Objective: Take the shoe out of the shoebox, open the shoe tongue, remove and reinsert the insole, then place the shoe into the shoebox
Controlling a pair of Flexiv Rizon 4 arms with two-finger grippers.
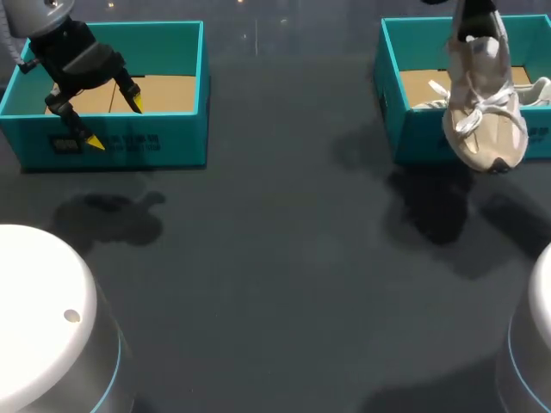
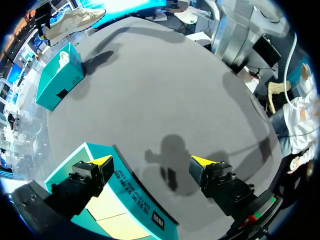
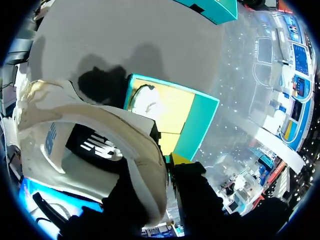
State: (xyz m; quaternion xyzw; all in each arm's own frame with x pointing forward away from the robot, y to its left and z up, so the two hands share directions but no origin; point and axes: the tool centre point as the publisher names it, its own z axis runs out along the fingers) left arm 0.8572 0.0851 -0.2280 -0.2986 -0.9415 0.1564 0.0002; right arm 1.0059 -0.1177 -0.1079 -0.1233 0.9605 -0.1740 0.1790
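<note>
Though the right shoebox (image 1: 389, 77) sits close below, the shoe (image 1: 484, 112) hangs toe-down, heel collar pinched by the right gripper (image 3: 162, 167); light and soft, it is probably best held at that stiffer heel. The left gripper (image 1: 114, 123) gapes empty over the other shoebox (image 1: 185, 129).

Open table (image 1: 284, 241) between left shoebox (image 1: 129, 142) and right shoebox (image 1: 411, 129) — far corners.

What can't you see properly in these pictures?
Insole: the head view shows the shoe only from outside. The dark patch inside it in the right wrist view may be the insole, but that is unclear.
Right fingers: in the head view, hidden behind the shoe and cut off by the top edge.
White thing in the right shoebox: head view, mostly covered by the hanging shoe.
</note>
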